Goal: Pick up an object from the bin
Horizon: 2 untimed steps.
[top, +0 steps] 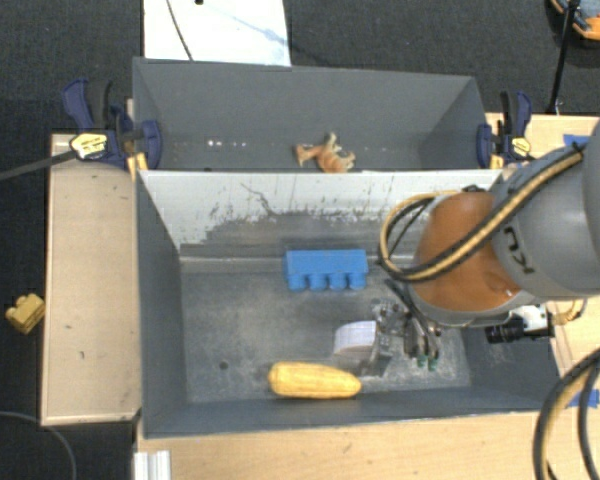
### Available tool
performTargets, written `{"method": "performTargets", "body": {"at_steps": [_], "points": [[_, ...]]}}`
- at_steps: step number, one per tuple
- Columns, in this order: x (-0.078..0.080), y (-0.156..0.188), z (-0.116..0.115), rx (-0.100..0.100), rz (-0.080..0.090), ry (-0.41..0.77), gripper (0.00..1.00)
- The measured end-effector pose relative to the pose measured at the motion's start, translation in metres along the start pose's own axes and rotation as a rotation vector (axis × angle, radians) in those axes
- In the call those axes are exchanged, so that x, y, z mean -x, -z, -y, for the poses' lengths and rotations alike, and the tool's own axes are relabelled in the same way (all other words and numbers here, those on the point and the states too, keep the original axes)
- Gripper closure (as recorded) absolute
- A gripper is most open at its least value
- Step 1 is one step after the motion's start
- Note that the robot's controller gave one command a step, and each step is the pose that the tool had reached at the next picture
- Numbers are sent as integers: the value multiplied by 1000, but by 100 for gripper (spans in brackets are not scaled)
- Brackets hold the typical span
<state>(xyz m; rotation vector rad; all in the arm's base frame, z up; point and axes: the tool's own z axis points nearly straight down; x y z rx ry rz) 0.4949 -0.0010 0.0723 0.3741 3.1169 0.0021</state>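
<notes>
The gripper [402, 348] sits low in the lower right of the bin [230, 318], just beside one small white object [354, 336]; whether it is spread or closed cannot be told. One yellow corn cob [315, 380] lies at lower centre, one blue block [326, 269] above it, one tan figure [326, 154] at top centre

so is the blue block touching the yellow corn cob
No, the blue block lies up by the back slope and the yellow corn cob near the front wall, with a wide gap between them.
</notes>
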Motion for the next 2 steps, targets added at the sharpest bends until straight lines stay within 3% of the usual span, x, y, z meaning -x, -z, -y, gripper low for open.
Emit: {"method": "performTargets", "body": {"at_steps": [1, 2], "points": [[0, 0, 0, 0, 0, 0, 100], [13, 95, -23, -1, 0, 10, 100]]}}
